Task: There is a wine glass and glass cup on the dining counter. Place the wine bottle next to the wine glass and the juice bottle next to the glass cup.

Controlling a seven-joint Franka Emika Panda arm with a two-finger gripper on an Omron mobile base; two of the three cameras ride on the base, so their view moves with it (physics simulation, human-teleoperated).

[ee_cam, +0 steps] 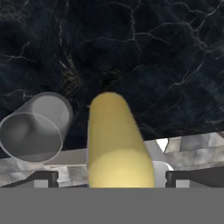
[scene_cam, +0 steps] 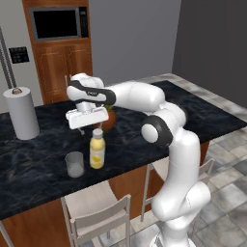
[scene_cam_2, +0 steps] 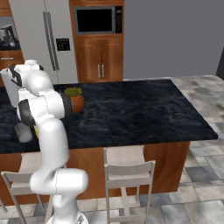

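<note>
Juice bottle (scene_cam: 97,148): small, rounded, pale yellow with a whitish cap, standing upright on the black marbled bench (scene_cam: 43,164) near its front edge. Glass cup (scene_cam: 75,164): short, translucent grey, upright, just beside the bottle on its left, apart from it.

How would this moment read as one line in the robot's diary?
hand: open, above bottle | pale yellow juice bottle: upright on black marbled dining counter | short translucent glass cup: beside bottle

glass cup (scene_cam: 75,164) just left of juice bottle (scene_cam: 97,148), potted plant (scene_cam: 108,118) close behind
</note>
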